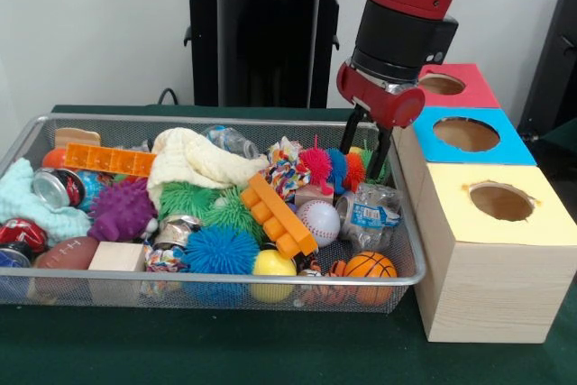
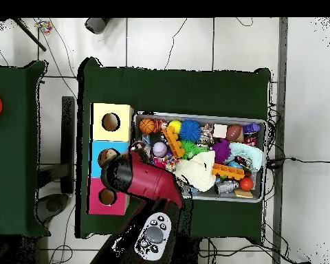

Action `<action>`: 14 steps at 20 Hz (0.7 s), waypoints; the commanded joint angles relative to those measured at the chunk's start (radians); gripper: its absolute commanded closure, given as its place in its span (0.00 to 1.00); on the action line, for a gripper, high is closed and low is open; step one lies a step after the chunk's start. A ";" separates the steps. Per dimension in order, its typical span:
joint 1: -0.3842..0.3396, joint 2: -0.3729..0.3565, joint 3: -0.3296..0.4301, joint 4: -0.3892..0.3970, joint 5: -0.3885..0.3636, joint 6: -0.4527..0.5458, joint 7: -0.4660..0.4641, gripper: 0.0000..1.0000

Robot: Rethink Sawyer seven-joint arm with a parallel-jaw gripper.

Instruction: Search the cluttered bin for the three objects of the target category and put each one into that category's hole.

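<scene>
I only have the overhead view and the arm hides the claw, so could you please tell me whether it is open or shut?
Observer: In the front view the claw is open, its two black fingers spread apart.
Operator: Thank you. Where is it reaching down?
Observer: At the end of the bin beside the blue-topped box, with its tips down among the small spiky balls, just behind the crushed water bottle.
</scene>
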State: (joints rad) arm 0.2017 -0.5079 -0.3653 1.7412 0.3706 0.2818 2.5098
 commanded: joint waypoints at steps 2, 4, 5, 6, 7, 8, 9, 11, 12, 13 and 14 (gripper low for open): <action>0.024 0.024 0.004 -0.090 0.049 0.176 0.196 0.00; 0.040 0.036 -0.012 -0.116 0.060 0.202 0.222 0.00; 0.042 0.032 -0.025 -0.134 0.061 0.232 0.228 0.00; 0.049 0.034 -0.033 -0.149 0.065 0.250 0.237 0.00; 0.045 0.029 -0.037 -0.155 0.066 0.264 0.236 0.00; 0.049 0.030 -0.041 -0.163 0.069 0.277 0.241 0.00; 0.063 0.036 -0.045 -0.173 0.075 0.288 0.255 0.00; 0.067 0.043 -0.046 -0.181 0.080 0.294 0.257 0.00; 0.066 0.047 -0.046 -0.185 0.082 0.294 0.255 0.00; 0.055 0.047 -0.041 -0.181 0.083 0.292 0.244 0.00; 0.051 0.051 -0.039 -0.185 0.084 0.296 0.242 0.00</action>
State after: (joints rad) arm 0.2654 -0.5050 -0.4371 1.6319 0.4014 0.4719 2.5098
